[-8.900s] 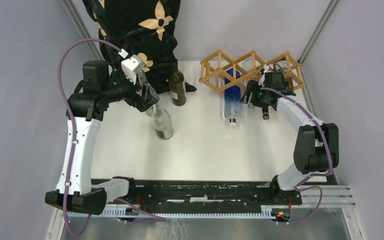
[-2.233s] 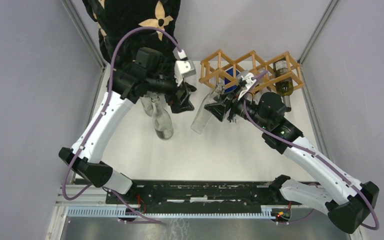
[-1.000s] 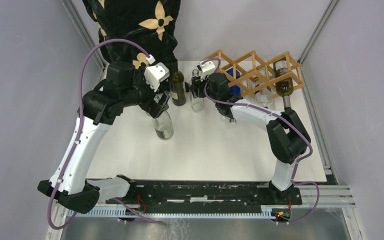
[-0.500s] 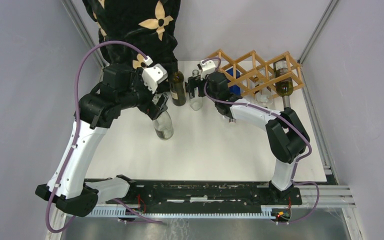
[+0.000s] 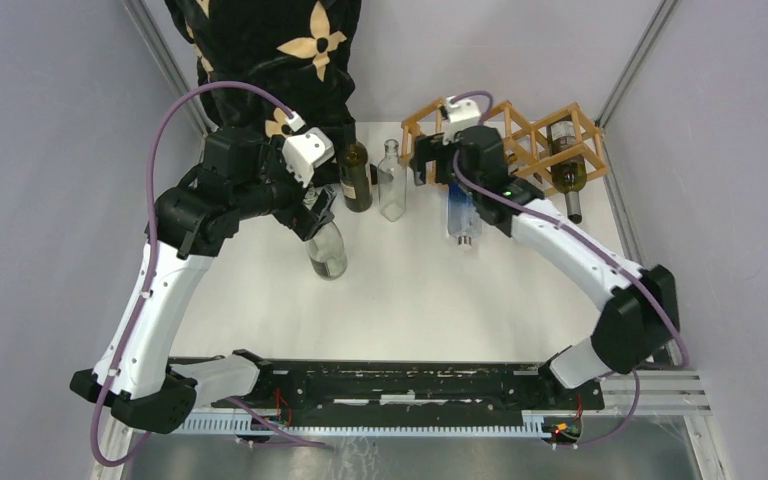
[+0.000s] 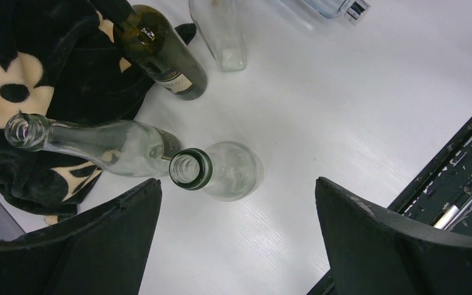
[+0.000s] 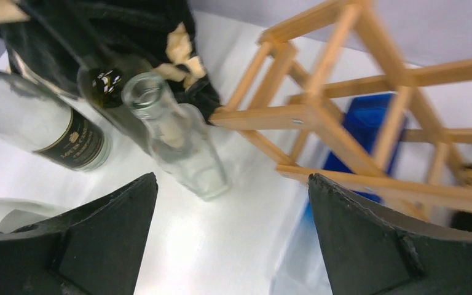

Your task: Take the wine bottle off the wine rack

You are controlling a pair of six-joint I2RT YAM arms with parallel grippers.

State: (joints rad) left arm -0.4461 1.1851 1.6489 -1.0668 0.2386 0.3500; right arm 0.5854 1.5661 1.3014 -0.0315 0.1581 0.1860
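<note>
From above: clear square glass wine bottle (image 5: 392, 185) off the light tan wooden lattice wine rack (image 5: 535, 135), upright on the white table (image 5: 410, 300), long axis vertical, mouth up, just left of the right gripper (image 5: 422, 165). Finger spread hard to judge here, wrist housing in the way. Half a second ago at the bottle's neck; now drawn back right to the rack's left end, bottle left standing where it was. Blue bottle (image 5: 463, 212) under that arm, neck toward the near edge.

Left wrist view: left gripper (image 6: 238, 184) wide apart, empty, over a round clear bottle (image 6: 224, 172). Wine bottle (image 6: 221, 34) beyond, its top cut off by the upper edge.

Right wrist view: fingers (image 7: 98, 246) spread wide, holding nothing. Wine bottle (image 7: 178, 144) ahead and slightly left, apart from both fingertips. Rack (image 7: 310, 114) ahead-right, blurred; blue shape behind its sticks probably the blue bottle.
</note>
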